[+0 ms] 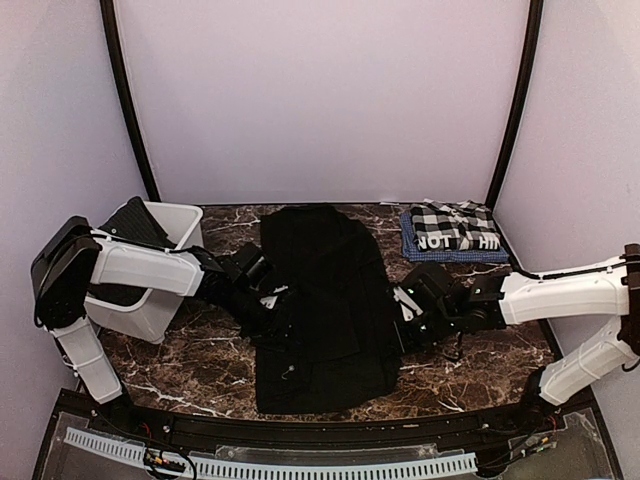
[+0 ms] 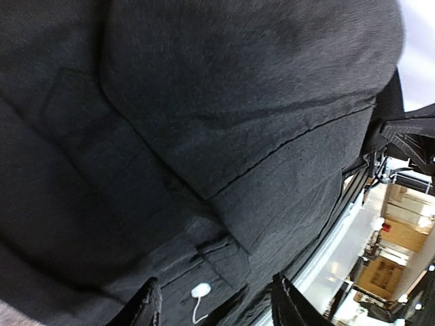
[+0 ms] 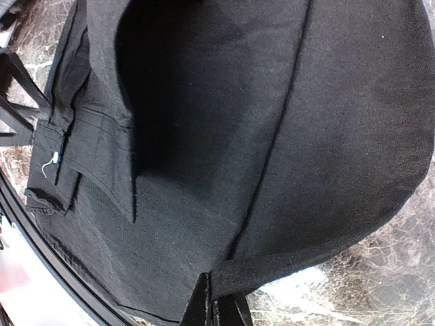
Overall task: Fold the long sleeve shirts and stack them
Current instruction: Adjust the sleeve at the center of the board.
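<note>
- Working on the black shirt (image 1: 325,300), laid lengthwise at the middle of the marble tabletop (image 1: 200,365), 1 end toward the far wall and the other close to the arm bases.
- Judged partly folded already, going by the narrow outline from above and the doubled layers and seam lines in both wrist views; probably mid-fold, with a crosswise fold not yet made.
- Pinched at its right edge by the right fingers (image 3: 204,302), drawn narrow on a bulging fold of the cloth.
- Flanked at its left edge by the left fingers (image 2: 148,305), standing wide apart over the cloth and apparently gripping nothing.
- Next, most likely: close the left fingers on the matching edge, lift both sides together, and carry 1 end over the other, keeping the 2 edges level to avoid skewing the layers.
- After that, stack onto the checked shirt (image 1: 455,230), folded at the far right of the tabletop, well apart from the black shirt.
- At the far left, a white bin (image 1: 180,212) holding dark cloth (image 1: 135,225); cannot tell whether more shirts.
</note>
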`<action>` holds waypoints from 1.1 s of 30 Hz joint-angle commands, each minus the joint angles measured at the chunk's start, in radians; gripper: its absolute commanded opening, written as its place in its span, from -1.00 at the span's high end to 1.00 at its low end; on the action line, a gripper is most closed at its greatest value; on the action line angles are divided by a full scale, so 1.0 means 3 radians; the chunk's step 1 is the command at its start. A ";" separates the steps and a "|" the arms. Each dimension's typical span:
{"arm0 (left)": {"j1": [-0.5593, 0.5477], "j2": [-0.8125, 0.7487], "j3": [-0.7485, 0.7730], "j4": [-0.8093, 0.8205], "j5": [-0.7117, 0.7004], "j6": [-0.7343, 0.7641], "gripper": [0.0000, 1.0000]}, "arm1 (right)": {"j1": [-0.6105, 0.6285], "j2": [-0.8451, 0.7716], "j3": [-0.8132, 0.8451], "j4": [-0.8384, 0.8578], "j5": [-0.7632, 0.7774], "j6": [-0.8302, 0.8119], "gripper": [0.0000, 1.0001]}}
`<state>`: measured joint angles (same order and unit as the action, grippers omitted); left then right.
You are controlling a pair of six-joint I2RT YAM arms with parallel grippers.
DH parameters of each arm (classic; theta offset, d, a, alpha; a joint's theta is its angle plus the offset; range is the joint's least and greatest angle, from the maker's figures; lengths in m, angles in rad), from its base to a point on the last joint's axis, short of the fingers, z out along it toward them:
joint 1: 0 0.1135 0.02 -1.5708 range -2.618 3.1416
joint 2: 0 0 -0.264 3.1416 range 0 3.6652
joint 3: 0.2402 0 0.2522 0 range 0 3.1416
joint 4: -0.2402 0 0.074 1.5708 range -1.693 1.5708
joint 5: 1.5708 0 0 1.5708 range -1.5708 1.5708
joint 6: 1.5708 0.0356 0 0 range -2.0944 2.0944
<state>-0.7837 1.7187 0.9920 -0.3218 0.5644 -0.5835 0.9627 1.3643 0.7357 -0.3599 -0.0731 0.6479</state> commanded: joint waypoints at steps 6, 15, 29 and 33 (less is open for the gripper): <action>-0.0095 0.0137 -0.0140 0.0507 0.0475 -0.0431 -0.06 | 0.0037 -0.0138 -0.0170 0.0208 0.0034 0.0040 1.00; -0.0128 0.0242 -0.0288 0.0935 0.0520 -0.0884 -0.06 | 0.0037 -0.0280 -0.0340 0.0305 0.0036 0.0086 1.00; -0.0169 0.0370 -0.0302 0.1189 0.0459 -0.1410 -0.03 | 0.0035 -0.0350 -0.0441 0.0400 0.0035 0.0105 1.00; -0.0187 0.0401 -0.0302 0.1273 0.0392 -0.1557 -0.09 | 0.0032 -0.0369 -0.0466 0.0425 0.0034 0.0111 1.00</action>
<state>-0.8288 1.8263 0.9077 0.0368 0.7067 -0.9966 0.9627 1.2789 0.6109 -0.2733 -0.0731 0.6716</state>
